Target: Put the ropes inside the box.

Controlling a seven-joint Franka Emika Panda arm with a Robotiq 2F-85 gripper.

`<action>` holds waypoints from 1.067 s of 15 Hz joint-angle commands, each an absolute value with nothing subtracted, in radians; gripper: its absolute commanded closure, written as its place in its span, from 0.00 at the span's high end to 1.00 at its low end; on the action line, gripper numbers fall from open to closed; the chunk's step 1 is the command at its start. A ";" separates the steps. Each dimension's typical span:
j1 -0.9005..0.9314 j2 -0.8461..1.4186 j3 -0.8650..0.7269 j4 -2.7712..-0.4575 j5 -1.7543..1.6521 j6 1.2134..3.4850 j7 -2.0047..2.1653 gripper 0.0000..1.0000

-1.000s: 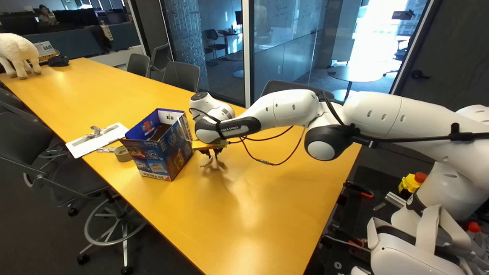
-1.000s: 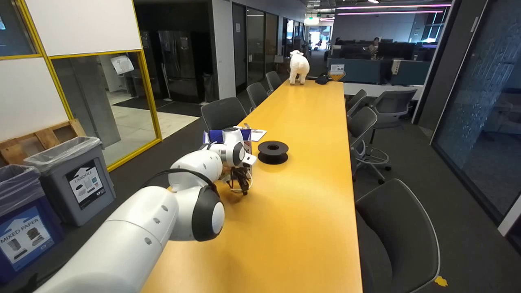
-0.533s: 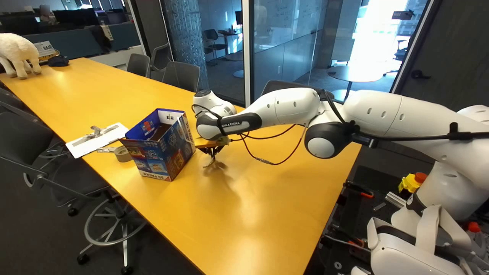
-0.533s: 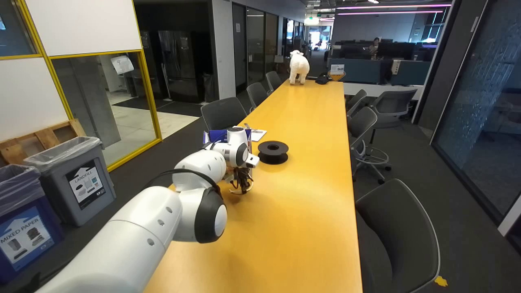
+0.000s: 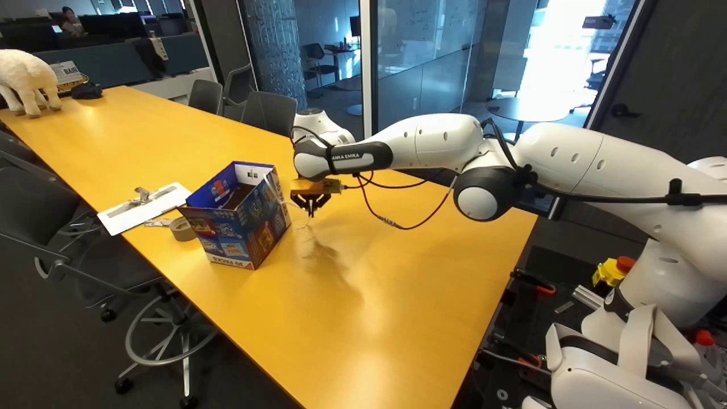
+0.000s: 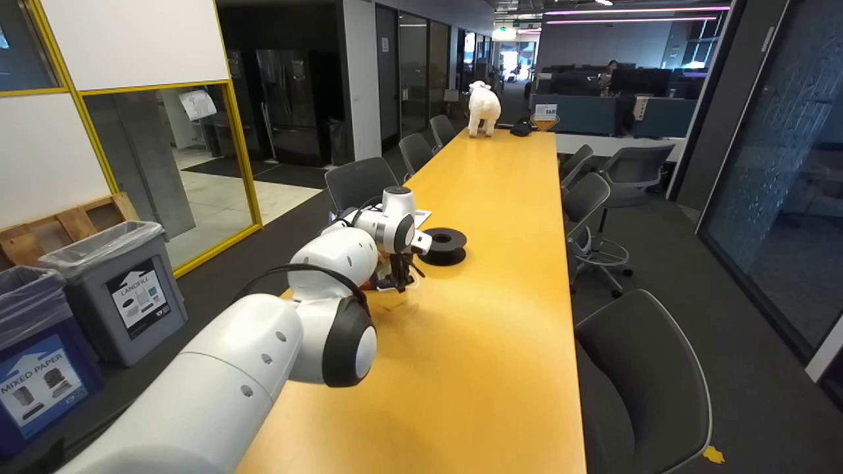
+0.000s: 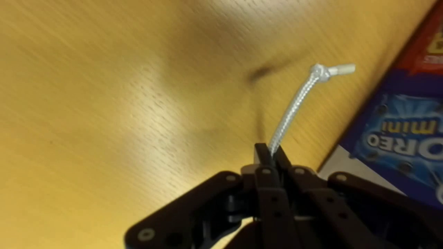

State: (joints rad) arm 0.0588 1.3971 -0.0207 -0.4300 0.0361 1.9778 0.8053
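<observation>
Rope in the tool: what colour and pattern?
The rope is whitish with a braided weave, best seen in the wrist view.

In an exterior view, the box [image 5: 241, 230] stands on the desk [image 5: 318, 318], tape roll [image 5: 183, 230] and clipboard [image 5: 145, 209] to its left, the gripper [image 5: 311, 213] to its right; the rope [image 7: 291, 111] is between the gripper's fingers.
</observation>
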 commanded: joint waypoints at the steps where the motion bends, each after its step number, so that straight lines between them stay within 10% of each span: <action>1: 0.053 1.317 -0.006 -0.424 0.060 1.991 0.788 0.01; 16: 0.212 1.135 -0.025 -0.373 0.020 2.291 0.943 0.01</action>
